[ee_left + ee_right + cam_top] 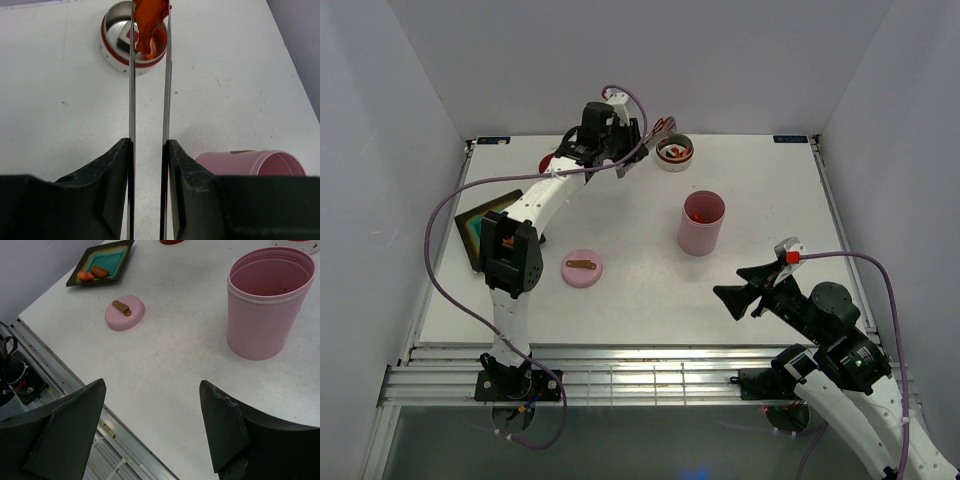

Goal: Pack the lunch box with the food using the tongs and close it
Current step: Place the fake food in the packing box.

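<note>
My left gripper is shut on the tongs, its pads pressing both thin arms. The tong tips pinch an orange food piece just above a small round metal bowl. A white square piece with a red centre lies in that bowl. The pink cylindrical lunch box stands upright and lidless, with red bits inside. Its pink lid lies flat on the table. My right gripper hovers open and empty near the front right.
A black square tray with a teal inside sits at the left edge, holding two orange pieces. A red object is partly hidden behind the left arm. The table's metal front rail runs under my right gripper.
</note>
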`<state>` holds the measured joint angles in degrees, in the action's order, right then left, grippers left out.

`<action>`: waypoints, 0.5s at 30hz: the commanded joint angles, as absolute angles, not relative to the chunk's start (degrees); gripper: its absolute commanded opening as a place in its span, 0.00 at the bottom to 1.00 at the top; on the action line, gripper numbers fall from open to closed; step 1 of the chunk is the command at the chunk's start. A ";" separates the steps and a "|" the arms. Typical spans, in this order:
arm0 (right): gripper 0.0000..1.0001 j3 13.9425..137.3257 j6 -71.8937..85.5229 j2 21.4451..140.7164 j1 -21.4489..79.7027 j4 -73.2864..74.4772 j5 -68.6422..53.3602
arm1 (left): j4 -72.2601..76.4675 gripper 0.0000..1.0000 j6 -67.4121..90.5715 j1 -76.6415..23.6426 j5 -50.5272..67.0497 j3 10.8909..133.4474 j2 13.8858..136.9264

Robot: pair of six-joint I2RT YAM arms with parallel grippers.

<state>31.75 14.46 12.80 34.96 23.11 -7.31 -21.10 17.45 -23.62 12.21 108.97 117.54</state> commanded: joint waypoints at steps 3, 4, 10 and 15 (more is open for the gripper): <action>0.81 33.93 15.03 13.10 35.24 22.76 -5.71 | -8.98 0.00 15.03 -26.02 13.18 110.13 118.38; 0.81 33.93 15.03 13.27 35.24 22.85 -5.63 | -8.27 0.00 14.94 -26.02 13.10 109.95 118.65; 0.81 33.66 15.47 13.53 35.24 22.76 -5.10 | -4.57 0.00 13.54 -26.02 12.22 109.95 122.07; 0.81 33.66 15.56 14.33 35.33 23.03 -5.54 | -2.73 0.00 12.40 -26.02 10.37 109.42 124.36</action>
<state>31.75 14.94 13.65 34.96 23.90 -5.98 -7.05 13.93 -26.35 11.51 108.95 124.36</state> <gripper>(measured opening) 0.810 0.433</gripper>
